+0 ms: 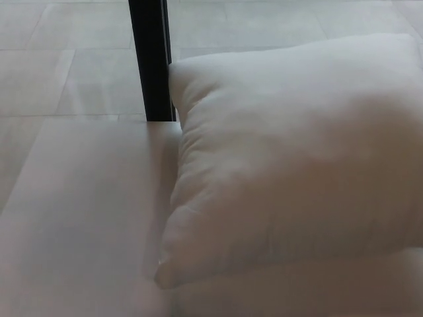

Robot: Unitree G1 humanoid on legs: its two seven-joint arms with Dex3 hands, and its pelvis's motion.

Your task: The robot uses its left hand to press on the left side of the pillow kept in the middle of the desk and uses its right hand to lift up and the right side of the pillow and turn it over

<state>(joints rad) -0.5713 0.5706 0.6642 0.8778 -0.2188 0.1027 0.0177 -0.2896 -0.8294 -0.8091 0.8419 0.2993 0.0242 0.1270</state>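
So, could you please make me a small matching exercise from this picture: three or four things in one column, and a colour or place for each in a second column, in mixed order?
Things:
1. pillow
2. post
3. desk
4. floor

Descriptions:
A. black, upright, behind the desk's far edge
B. pale tiles, at the top of the picture
C. white and soft, fills the right side
D. light flat surface, bare on the left

Pairs: 1-C, 2-A, 3-D, 4-B. No robot hand shows.
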